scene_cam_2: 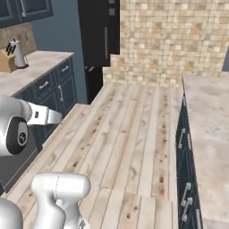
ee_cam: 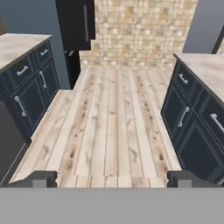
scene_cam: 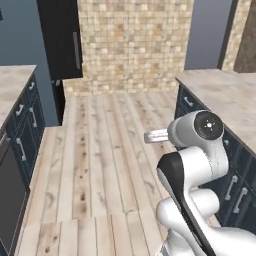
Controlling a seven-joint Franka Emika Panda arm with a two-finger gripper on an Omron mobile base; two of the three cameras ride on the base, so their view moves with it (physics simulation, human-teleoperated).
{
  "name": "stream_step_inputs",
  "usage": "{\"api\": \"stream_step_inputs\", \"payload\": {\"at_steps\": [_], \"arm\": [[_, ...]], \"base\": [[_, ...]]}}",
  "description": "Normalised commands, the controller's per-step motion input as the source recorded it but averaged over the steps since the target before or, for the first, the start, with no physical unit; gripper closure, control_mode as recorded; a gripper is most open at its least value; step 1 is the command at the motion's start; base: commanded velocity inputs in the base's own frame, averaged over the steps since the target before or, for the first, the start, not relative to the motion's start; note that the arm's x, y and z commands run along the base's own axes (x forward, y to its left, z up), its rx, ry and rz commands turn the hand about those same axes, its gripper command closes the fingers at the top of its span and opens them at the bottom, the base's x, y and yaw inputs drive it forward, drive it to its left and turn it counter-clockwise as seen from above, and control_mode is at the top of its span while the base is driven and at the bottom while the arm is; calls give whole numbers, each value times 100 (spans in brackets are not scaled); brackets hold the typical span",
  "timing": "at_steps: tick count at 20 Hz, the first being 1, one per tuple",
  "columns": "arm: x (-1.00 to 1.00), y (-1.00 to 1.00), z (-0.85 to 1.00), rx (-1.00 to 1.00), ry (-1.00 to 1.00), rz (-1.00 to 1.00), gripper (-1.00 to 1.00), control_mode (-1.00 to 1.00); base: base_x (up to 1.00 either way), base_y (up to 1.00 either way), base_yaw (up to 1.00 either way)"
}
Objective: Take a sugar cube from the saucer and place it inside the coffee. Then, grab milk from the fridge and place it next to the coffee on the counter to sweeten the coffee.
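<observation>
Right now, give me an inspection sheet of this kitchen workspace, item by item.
Surface: beige marbled counter on the right, another counter run on the left; wooden plank floor between.
Job's things: black fridge ahead, door open; nothing else seen.
Clutter: knife block on the left counter.
Grippers: gripper with jaws wide open, holding nothing, aimed down the aisle.
Cables: nothing seen.
Surroundings: tan tiled wall, dark blue cabinets.
</observation>
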Motion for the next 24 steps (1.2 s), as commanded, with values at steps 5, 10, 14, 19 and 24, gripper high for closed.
{"api": "stream_step_inputs", "payload": {"at_steps": [5, 10, 14, 19, 24], "arm": [[0, 0, 0, 0, 0, 0, -100, 100], [0, 0, 0, 0, 0, 0, -100, 100], [0, 0, 0, 0, 0, 0, -100, 100], [0, 0, 0, 0, 0, 0, -100, 100], [0, 0, 0, 0, 0, 0, -100, 100]], "base": [[100, -7, -12], [100, -8, -12], [100, -1, -14], [100, 0, -14], [100, 0, -12]]}}
